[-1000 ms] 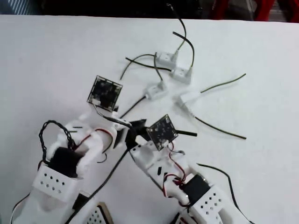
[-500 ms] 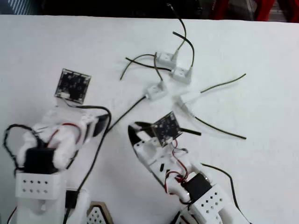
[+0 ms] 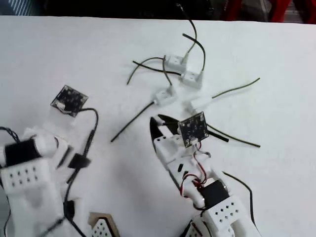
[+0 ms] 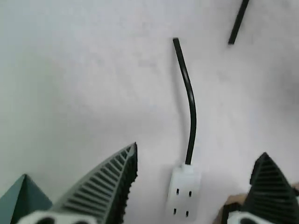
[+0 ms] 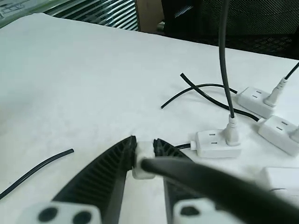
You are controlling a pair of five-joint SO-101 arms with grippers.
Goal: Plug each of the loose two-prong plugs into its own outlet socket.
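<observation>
Holding the white plug clenched in the right pincer at mid-tabletop, square it to the free slots of the nearest outlet, just beyond on the far side, before pushing straight in. Keep its black cord clear of the slots. The left pincer, released, hangs over another outlet with a black lead.

The white plug in the right gripper is largely covered by its own dark cable and the fingers, so its prongs cannot be told; a white block farther off is cut by the picture's edge; from above, that plug shows at the fingertips; a tan piece at the near edge of the table is cut off; in the left wrist view a loose wire end is cut off too.
</observation>
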